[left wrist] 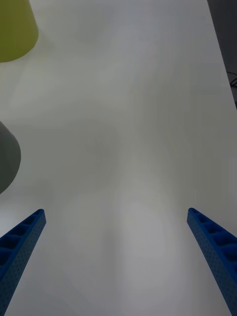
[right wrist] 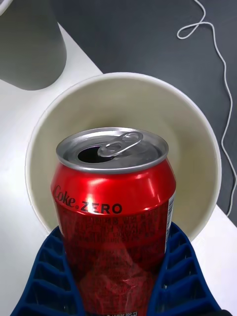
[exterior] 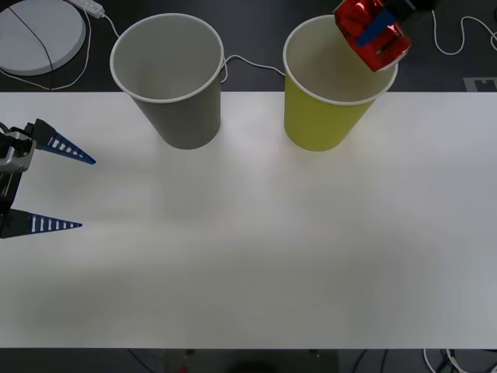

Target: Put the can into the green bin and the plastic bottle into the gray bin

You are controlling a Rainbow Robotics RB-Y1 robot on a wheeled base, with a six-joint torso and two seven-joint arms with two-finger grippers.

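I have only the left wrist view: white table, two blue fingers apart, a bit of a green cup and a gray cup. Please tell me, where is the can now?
Observer: The can is held by the right gripper, above the far rim of the green bin.
Operator: Is the grip firm, or only on the edge?
Observer: In the right wrist view the blue fingers press both sides of the can's lower body, which looks dented there.
Operator: Is the can open or sealed?
Observer: Open; the pull tab is lifted over a dark hole.
Operator: Is something already inside the green bin?
Observer: The part of its pale inside that shows around the can holds nothing.
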